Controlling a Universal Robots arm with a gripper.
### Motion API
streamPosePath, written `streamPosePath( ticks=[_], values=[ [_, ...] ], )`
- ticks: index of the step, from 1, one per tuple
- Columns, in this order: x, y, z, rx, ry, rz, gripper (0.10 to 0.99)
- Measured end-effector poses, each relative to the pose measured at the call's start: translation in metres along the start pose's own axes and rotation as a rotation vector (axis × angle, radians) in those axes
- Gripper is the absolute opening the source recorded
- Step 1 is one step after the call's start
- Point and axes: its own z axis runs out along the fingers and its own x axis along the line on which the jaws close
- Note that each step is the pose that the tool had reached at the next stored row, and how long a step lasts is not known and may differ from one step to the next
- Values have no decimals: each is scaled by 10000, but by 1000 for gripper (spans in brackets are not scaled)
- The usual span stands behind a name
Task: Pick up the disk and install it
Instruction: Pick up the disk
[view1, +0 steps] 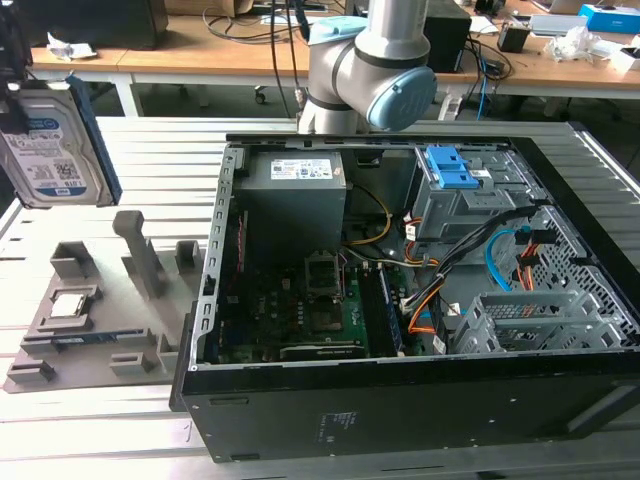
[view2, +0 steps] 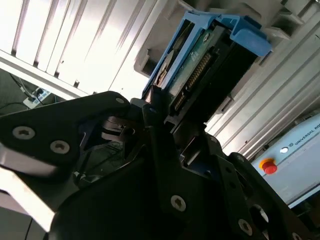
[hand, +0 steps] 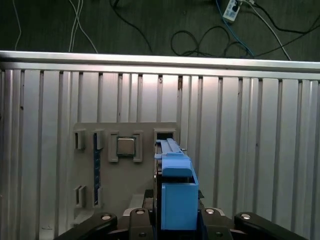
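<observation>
The disk (view1: 48, 150), a silver drive with a white-and-blue label in a blue bracket, hangs upright in the air at the exterior view's far left, above the grey fixture (view1: 140, 262). My gripper (hand: 177, 222) is shut on it, with black fingers (view2: 155, 145) clamping its upper end in both wrist views. The first wrist view looks down past the disk's blue bracket (hand: 177, 197) onto the fixture (hand: 145, 172) below. The second wrist view shows the disk's connector edge (view2: 197, 70).
An open computer case (view1: 420, 410) lies on the slatted metal table (view1: 160, 160), with a blue-topped grey drive cage (view1: 455, 190) at its back right. A square silver CPU chip (view1: 68, 303) sits in the fixture. The arm's elbow (view1: 370, 70) stands behind the case.
</observation>
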Motion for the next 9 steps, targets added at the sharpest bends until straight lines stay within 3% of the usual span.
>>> streamPosePath(
  ticks=[9],
  values=[
    [6, 2, -243, 0, 0, 0, 365]
  ],
)
